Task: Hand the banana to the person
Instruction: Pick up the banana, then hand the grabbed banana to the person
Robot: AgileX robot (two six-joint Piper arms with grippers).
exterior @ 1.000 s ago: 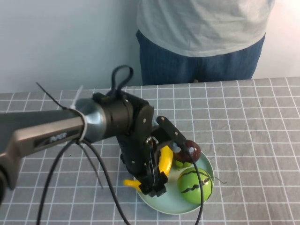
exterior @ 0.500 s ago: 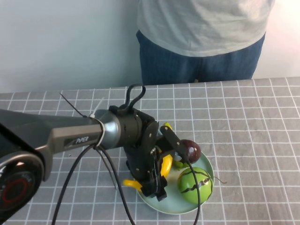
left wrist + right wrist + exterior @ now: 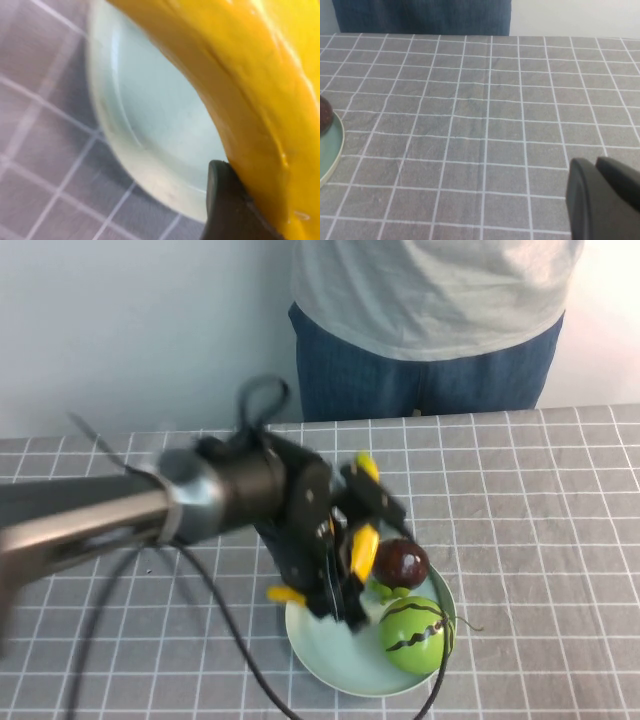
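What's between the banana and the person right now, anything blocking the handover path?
Nothing visible. The left gripper holds the banana over the plate; bare table lies between it and the person. The maroon fruit and melon sit off that line. The right gripper is over bare table.

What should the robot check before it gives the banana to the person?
1. Left gripper shut on the banana: ok.
2. Banana off the plate: ok, it hangs above the plate.
3. Melon and dark fruit left on the plate: ok.
4. Person at the table's far edge: ok.
5. Person's hand out to take it: not ok, no hand shows.
6. Right gripper away from the plate: ok; it is shut.
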